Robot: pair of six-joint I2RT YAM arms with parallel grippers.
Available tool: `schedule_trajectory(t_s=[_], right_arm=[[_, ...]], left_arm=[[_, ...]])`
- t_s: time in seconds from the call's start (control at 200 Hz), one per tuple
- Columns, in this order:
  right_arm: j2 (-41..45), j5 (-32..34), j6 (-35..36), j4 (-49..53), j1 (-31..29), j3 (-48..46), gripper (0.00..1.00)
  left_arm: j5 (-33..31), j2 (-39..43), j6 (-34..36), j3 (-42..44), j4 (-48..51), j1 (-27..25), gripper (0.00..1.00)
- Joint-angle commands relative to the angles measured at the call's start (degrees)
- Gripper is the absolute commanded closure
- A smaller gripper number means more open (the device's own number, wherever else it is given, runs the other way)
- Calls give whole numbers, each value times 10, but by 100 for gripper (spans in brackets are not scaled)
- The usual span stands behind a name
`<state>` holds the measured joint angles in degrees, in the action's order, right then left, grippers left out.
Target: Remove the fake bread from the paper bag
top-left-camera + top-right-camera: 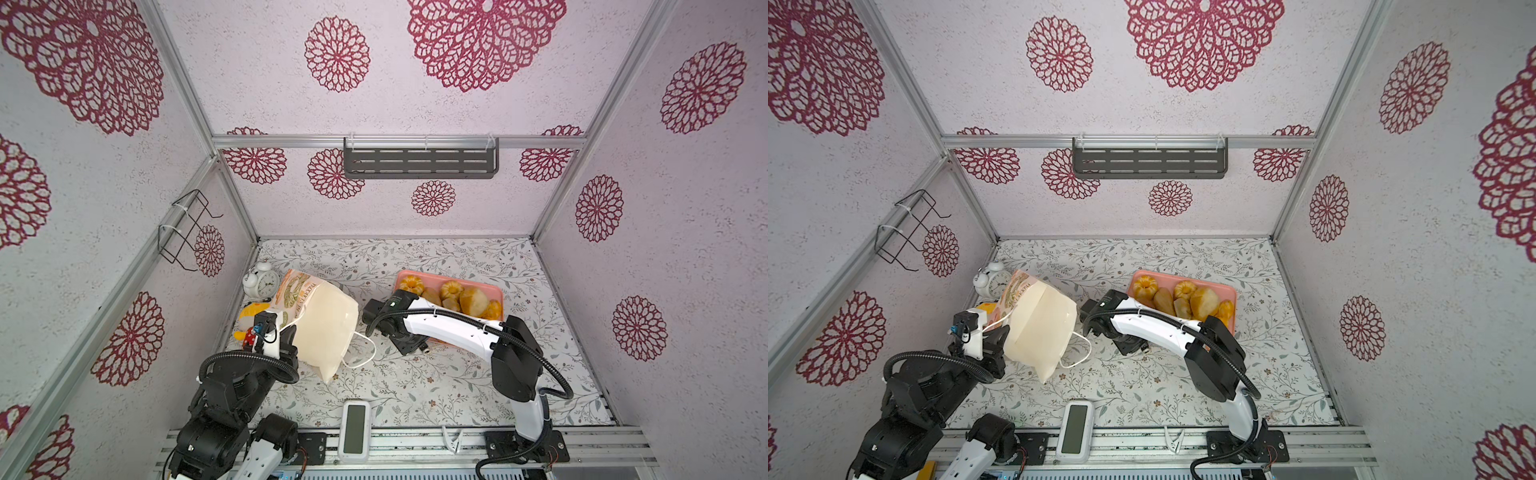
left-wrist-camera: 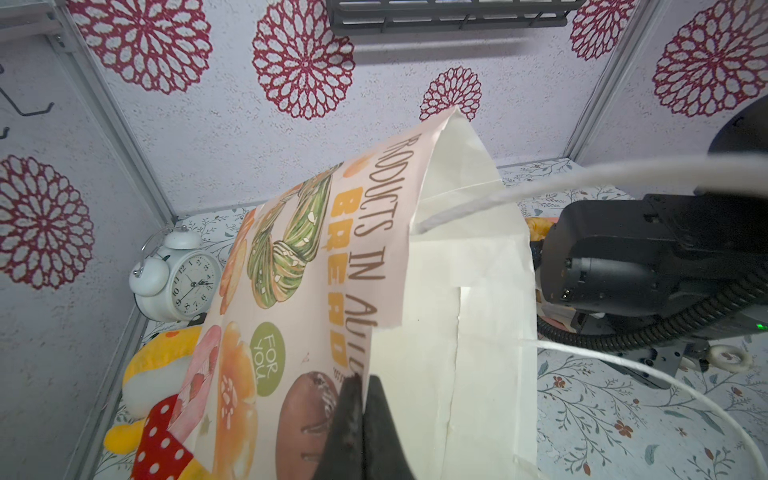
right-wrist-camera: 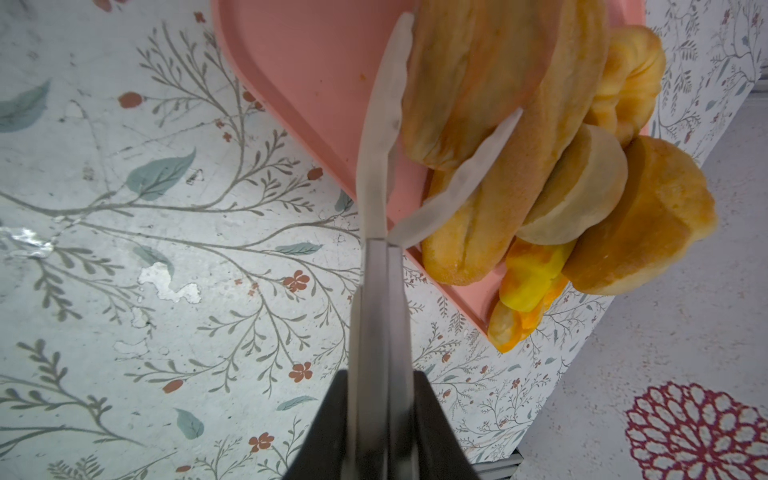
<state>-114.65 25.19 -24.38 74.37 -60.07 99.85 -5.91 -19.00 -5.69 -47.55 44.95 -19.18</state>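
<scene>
The cream paper bag (image 1: 328,328) (image 1: 1042,328) leans over at the left of the table, its mouth turned up and forward. Only bare paper shows inside it. My left gripper (image 2: 361,382) is shut on the bag's (image 2: 478,311) printed rim near a cord handle (image 1: 365,353). Several pieces of golden fake bread (image 1: 457,297) (image 1: 1187,297) lie piled on a pink tray (image 1: 498,291). My right gripper (image 3: 382,374) is shut on grey tongs (image 3: 376,270). Their pale tips reach over the tray (image 3: 316,62), and one lies across a long loaf (image 3: 519,166).
A white alarm clock (image 1: 261,282) and a yellow plush toy (image 1: 251,316) sit behind the bag at the left wall. A white timer (image 1: 354,430) and a white clip (image 1: 453,438) lie at the front edge. A dark shelf (image 1: 419,160) hangs on the back wall.
</scene>
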Motion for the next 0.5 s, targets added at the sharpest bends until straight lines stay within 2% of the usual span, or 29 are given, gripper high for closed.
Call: schedule_trajectory(t_s=[0.0,0.495], right_arm=[[-1,-25,18,-9,-3,12,76],[-1,-45,27,-2,-5,44,68]], left_arm=[[-3,14,-2,-9,-5,5,100],[-8,35,1,-2,6,5,100]])
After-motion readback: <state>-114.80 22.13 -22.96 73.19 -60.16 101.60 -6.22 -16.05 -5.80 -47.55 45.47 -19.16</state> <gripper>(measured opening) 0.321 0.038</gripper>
